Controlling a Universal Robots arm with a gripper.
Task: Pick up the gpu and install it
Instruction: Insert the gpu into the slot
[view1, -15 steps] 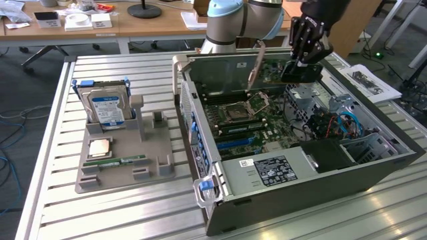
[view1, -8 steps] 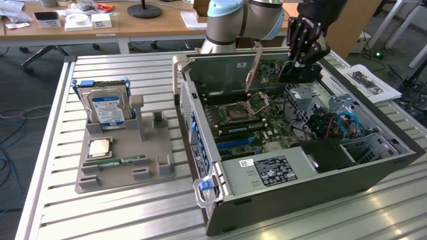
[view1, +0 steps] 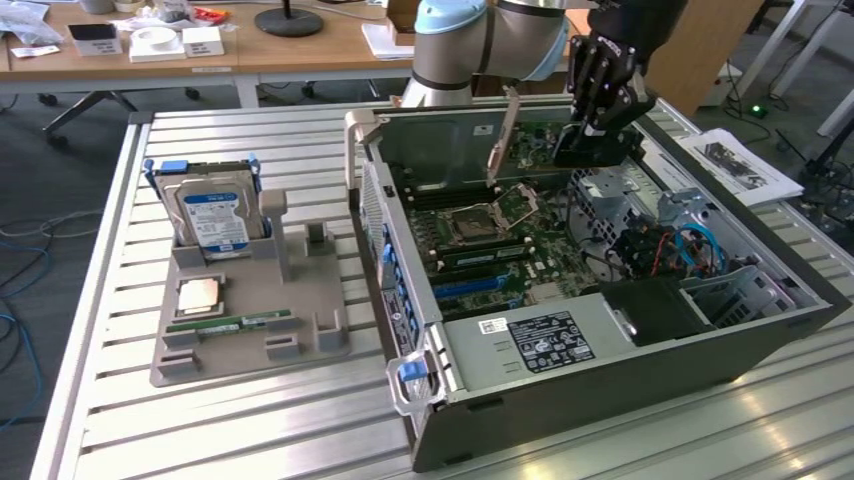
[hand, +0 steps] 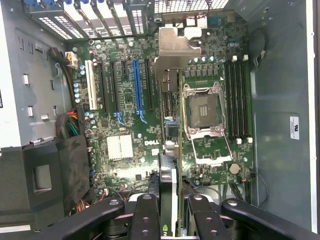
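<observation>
Holding the gpu edge-on in a partly closed gripper above the motherboard, toward one o'clock of the PC case in the exterior view. Best to keep card upright, square its edge to the blue slot, press evenly.

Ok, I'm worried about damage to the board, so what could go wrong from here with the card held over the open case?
The gripper holds the gpu edge-on above the motherboard, between the blue expansion slot and the open CPU socket.
1. The card does not look lined up with a slot, so pressing down here could hit board parts.
2. A drift toward the uncovered socket could harm its exposed contacts.
</observation>
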